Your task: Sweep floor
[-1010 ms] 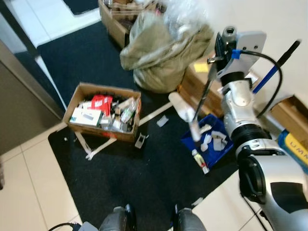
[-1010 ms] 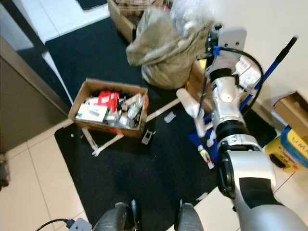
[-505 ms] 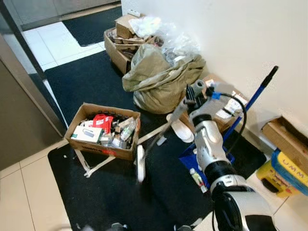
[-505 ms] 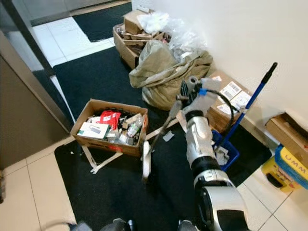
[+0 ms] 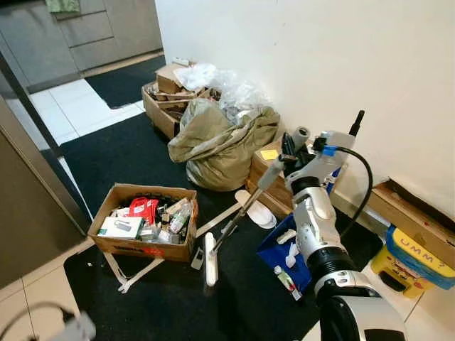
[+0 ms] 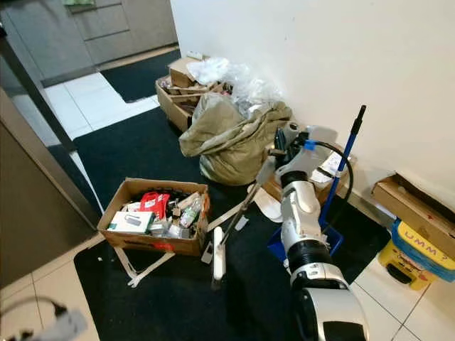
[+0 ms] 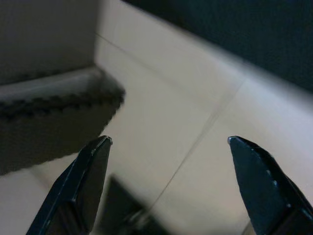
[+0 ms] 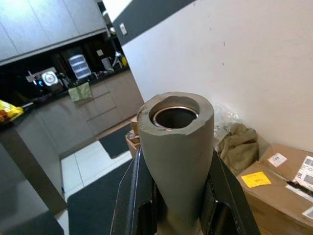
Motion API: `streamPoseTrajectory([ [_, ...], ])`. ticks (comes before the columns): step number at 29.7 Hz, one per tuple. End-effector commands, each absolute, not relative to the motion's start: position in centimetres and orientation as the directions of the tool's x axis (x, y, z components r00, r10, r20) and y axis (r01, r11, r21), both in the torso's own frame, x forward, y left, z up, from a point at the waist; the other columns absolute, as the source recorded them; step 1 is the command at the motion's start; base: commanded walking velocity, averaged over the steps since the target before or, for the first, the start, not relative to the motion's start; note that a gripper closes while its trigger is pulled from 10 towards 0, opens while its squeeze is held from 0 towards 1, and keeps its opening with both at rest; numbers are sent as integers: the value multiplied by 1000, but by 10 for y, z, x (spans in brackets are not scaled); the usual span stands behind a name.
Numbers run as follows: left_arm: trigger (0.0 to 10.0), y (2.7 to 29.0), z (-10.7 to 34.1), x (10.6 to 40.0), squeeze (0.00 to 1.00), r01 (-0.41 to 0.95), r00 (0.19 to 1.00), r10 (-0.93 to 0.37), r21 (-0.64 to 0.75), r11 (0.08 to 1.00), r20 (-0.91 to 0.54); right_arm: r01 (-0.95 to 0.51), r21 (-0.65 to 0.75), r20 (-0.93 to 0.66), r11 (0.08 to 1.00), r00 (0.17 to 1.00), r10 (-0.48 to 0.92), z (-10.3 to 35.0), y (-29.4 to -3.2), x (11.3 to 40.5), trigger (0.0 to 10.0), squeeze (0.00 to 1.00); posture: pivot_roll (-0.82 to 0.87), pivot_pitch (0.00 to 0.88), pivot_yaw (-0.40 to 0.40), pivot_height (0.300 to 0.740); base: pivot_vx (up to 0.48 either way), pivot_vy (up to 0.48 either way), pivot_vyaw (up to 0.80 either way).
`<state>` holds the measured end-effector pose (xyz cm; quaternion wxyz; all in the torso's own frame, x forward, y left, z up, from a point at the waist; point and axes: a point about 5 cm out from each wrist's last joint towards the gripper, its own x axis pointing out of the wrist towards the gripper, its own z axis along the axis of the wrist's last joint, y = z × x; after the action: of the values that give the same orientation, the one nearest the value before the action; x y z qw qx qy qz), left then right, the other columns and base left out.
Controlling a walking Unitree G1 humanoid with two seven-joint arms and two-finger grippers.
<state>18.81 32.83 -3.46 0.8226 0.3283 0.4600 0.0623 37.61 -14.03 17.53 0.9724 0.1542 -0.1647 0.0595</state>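
Home entry/hallway by a kitchen, used as a dump spot.
Tiled floor (image 5: 85, 106) w/ black mats (image 5: 128, 160); grey kitchen cabinets (image 5: 92, 32) at back; open cardboard boxes (image 5: 142, 224) of odds & ends, stuffed sack (image 5: 217, 142), plastic bags (image 5: 227, 85) along white wall (image 5: 298, 64).

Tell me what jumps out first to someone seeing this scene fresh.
The right tool is shut on a grey broom, its white head resting on the black mat. Next to the head sits an open box crammed with clutter. Against the white wall slumps a big olive bag, with a blue dustpan nearby.
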Motion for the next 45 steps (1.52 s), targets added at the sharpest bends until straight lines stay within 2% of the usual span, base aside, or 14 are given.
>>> streamPoseTrajectory([
  [1, 10000, 323, -37, 189, 0, 60, 579, 415, 544, 837, -702, -179, 310, 346, 934, 936, 65, 177, -136, 375, 10000, 0, -26, 26, 42, 740, 0, 0, 0],
  [2, 10000, 308, -40, 197, 0, -7, 609, 379, 473, 881, -697, -185, 308, 339, 933, 938, 74, 175, -133, 374, 10000, 0, -37, 23, 44, 740, 0, 0, 0],
  [5, 10000, 296, -42, 202, 0, -38, 629, 346, 418, 908, -696, -191, 307, 334, 932, 939, 83, 173, -131, 373, 10000, 0, -44, 18, 47, 740, 0, 0, 0],
  [6, 10000, 265, -55, 201, 0, -34, 642, 252, 301, 953, -724, -216, 277, 321, 936, 939, 122, 166, -123, 369, 10000, 0, -56, 16, 46, 740, 0, 0, 0],
  [8, 10000, 249, -63, 196, 0, -37, 633, 202, 232, 972, -747, -229, 267, 318, 936, 938, 138, 163, -119, 366, 10000, 0, -60, 17, 47, 740, 480, 0, 0],
  [14, 10000, 229, -75, 185, 0, -5, 604, 171, 211, 977, -779, -248, 256, 311, 934, 936, 164, 159, -116, 360, 10000, 0, -81, 19, 48, 740, 480, 0, 0],
  [18, 10000, 226, -77, 182, 0, -33, 596, 170, 188, 982, -785, -250, 248, 306, 936, 937, 169, 158, -117, 358, 10000, 0, -89, 19, 51, 740, 392, 0, 0],
  [28, 10000, 225, -78, 180, 0, -47, 593, 156, 159, 986, -790, -249, 230, 302, 941, 937, 175, 157, -119, 356, 10000, 0, -94, 22, 53, 740, 0, 0, 0],
  [31, 10000, 225, -78, 180, 0, -15, 588, 154, 179, 984, -794, -290, 160, 260, 943, 934, 243, 149, -110, 353, 10000, 0, -91, 28, 53, 740, 0, 0, 0],
  [42, 10000, 226, -79, 177, 0, -1, 588, 152, 187, 982, -795, -321, 164, 248, 933, 929, 276, 147, -103, 349, 10000, 0, -86, 31, 64, 740, 0, 0, 0],
  [45, 10000, 229, -81, 171, 0, 19, 572, 152, 198, 980, -806, -361, 158, 203, 919, 923, 328, 139, -89, 347, 10000, 0, -91, 25, 79, 740, 0, 0, 0],
])
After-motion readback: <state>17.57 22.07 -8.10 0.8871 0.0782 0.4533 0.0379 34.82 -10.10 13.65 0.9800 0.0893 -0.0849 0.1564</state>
